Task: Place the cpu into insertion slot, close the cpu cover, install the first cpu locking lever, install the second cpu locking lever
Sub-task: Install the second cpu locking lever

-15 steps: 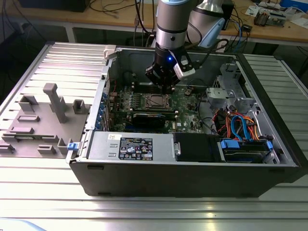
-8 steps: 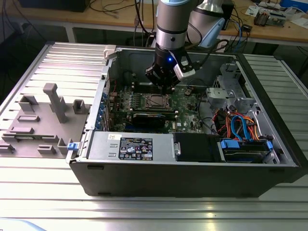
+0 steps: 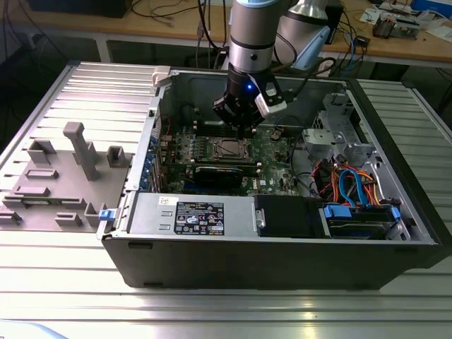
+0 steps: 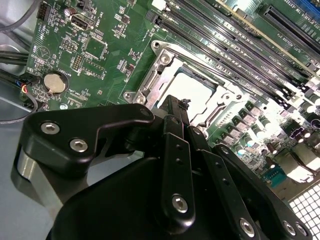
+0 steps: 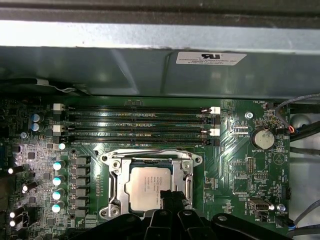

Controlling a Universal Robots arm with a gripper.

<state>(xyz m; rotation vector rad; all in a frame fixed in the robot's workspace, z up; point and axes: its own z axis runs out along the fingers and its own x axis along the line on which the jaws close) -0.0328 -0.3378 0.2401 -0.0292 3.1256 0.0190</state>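
The cpu (image 5: 147, 186), a pale silvery square chip, lies in the insertion slot (image 3: 226, 148) on the green motherboard (image 5: 235, 165). The silver cpu cover (image 5: 116, 182) lies flat around the chip, which shows through its window. In the second wrist view the cpu (image 4: 192, 90) and the cover (image 4: 159, 82) sit just beyond my black fingers (image 4: 172, 132). My gripper (image 5: 172, 196) hangs low over one edge of the chip, shut, with its tips close to the socket frame. Whether the tips touch a lever I cannot tell.
The motherboard lies inside an open computer case (image 3: 212, 247) on a metal table. Long memory slots (image 5: 140, 125) run beside the socket. A black card (image 3: 224, 173), a drive bay with coloured cables (image 3: 353, 191) and the case's rear wall (image 5: 150, 70) hem the socket in. A grey fixture (image 3: 63, 176) stands at the exterior view's left.
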